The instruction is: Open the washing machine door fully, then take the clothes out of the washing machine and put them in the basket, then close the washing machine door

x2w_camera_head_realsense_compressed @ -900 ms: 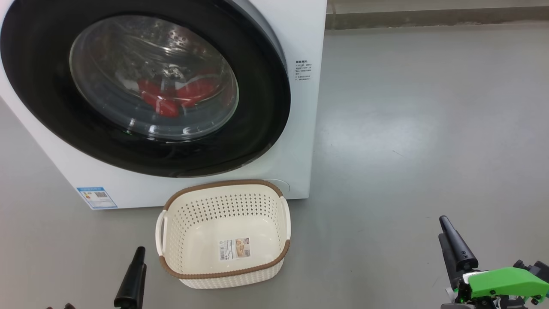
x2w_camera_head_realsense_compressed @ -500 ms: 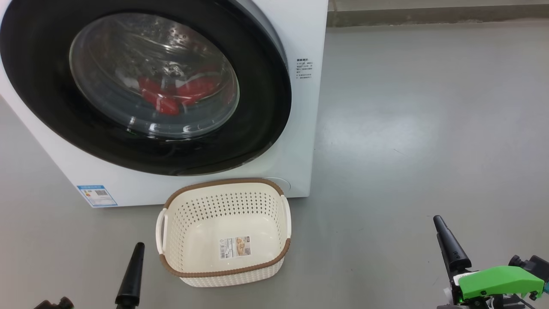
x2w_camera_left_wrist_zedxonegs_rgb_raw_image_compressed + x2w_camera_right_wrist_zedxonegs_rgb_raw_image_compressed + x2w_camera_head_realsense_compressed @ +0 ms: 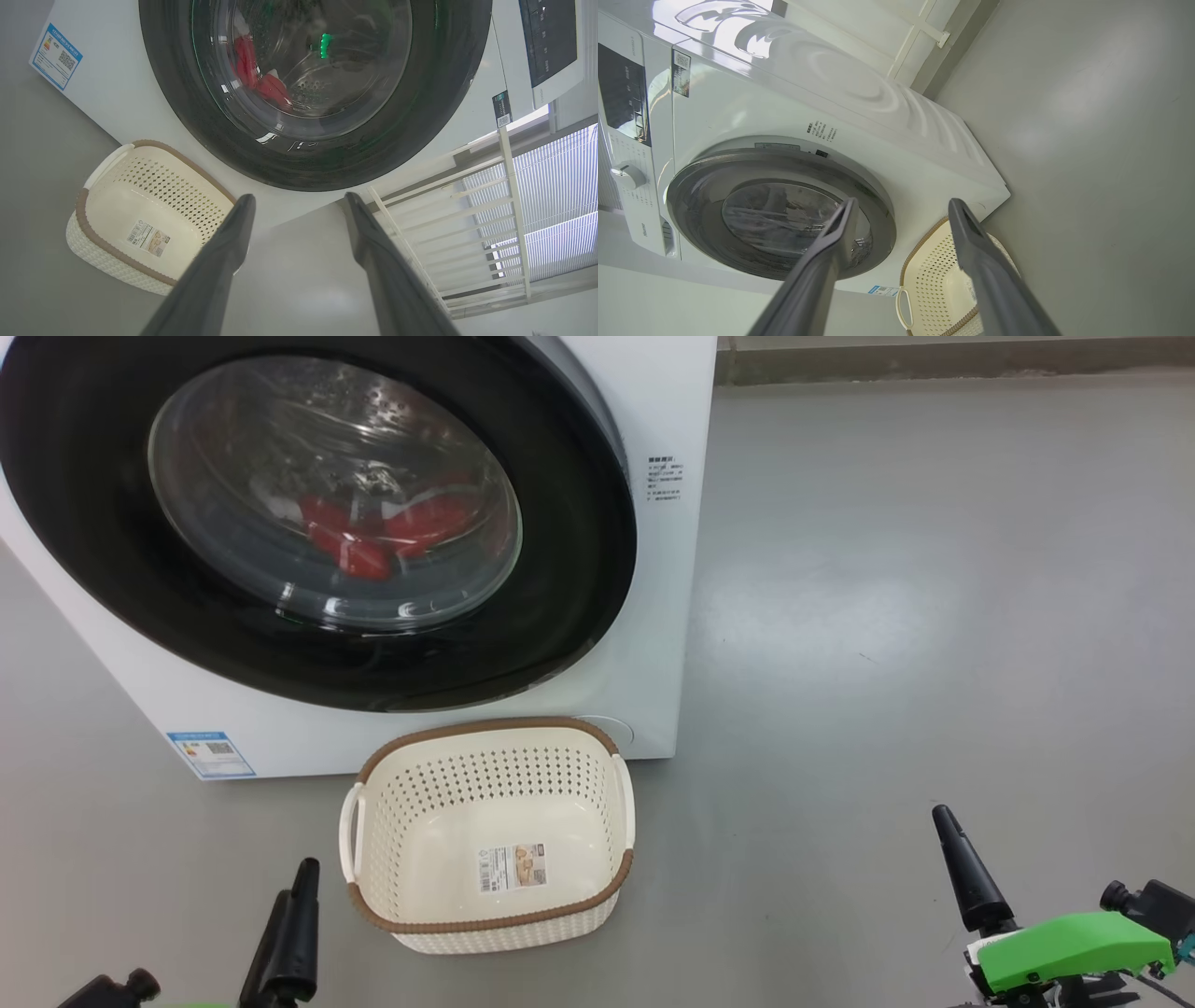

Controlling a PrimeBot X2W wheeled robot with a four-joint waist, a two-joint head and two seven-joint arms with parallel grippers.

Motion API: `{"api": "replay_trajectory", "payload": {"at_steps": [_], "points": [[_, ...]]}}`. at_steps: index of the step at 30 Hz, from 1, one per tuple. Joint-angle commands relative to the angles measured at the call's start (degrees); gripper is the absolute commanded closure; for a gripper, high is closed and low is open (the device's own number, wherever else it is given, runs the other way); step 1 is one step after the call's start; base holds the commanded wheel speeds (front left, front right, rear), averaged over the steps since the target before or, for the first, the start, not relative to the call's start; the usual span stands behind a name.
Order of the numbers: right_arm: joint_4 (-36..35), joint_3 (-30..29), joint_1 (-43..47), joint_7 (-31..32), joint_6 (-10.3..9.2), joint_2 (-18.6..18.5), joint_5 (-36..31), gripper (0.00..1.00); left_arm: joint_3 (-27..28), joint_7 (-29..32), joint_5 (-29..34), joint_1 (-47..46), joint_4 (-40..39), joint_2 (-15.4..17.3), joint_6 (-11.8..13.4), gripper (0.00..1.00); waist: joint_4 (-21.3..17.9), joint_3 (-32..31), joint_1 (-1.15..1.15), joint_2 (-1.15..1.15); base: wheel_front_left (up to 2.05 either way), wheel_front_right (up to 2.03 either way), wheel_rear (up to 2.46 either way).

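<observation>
Black-fingered and spread wide, the left gripper [image 3: 299, 200] grasps nothing; one of its fingers [image 3: 291, 933] rises at the lower left of the head view. Above it, the upper left of that frame holds the washing machine [image 3: 653, 616], white, with a small blue label sticker [image 3: 211, 755] at its lower left corner. The washing machine door [image 3: 560, 569] sits slightly ajar at the front. Through its glass bowl the clothes [image 3: 373, 537] show red, lying low in the drum. At the bottom centre the basket [image 3: 485, 775] stands on the grey floor [image 3: 934, 616], just in front of the machine and below the door, with a paper label [image 3: 513, 867] on its bottom. At the lower right the right gripper [image 3: 902, 205] hangs over bare floor beside a green housing [image 3: 1074, 947], well apart from the basket, its jaws released and parted with nothing between them.
</observation>
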Motion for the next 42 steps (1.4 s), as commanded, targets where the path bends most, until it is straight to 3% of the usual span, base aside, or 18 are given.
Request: {"api": "replay_trajectory", "payload": {"at_steps": [1,18,42], "points": [[-1.7,1.0,-1.7,-0.7,0.02,-0.9,-2.1,0.00,0.5,-0.7,2.4,-0.7,-2.3,0.8,0.4,0.00,0.0,0.1,0.00,0.00,0.00,0.00,0.00],[-1.7,3.7,-1.9,-3.6,0.02,-2.1,-11.5,0.00,-1.7,-3.6,18.3,0.3,-4.5,1.0,1.9,0.00,0.3,0.5,0.00,0.00,0.00,0.00,0.00],[-2.0,6.2,-1.5,-7.5,0.03,-3.6,-24.7,0.00,-4.4,-7.5,35.7,1.8,-8.2,2.6,6.1,0.00,0.5,1.1,0.00,0.00,0.00,0.00,0.00]]}}
